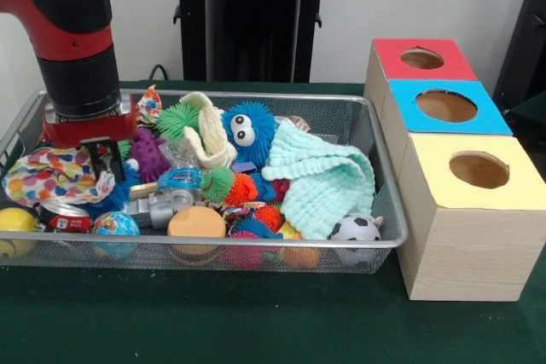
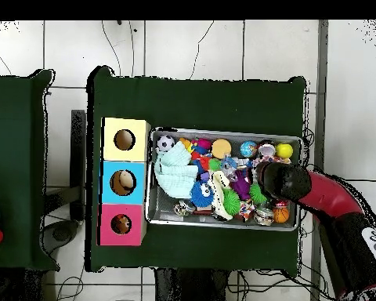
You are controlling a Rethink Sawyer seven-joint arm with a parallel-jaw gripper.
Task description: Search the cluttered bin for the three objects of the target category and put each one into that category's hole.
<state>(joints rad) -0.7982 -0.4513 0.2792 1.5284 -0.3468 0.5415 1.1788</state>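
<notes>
Covering the worktop (image 1: pixel 256 321) is dark green cloth; on it sits a wire mesh bin (image 1: pixel 375 138) crammed with toys, beside three wooden boxes (image 1: pixel 465 236) topped red, blue and yellow, each with a round hole. My jaws (image 1: pixel 101 158) hang over the bin's end above a spotted cloth (image 1: pixel 51 175); whether they grip anything, I cannot tell. A mint knitted cloth (image 1: pixel 328 181) lies near the boxes, a blue furry googly-eyed toy (image 1: pixel 247 130) mid-bin.
</notes>
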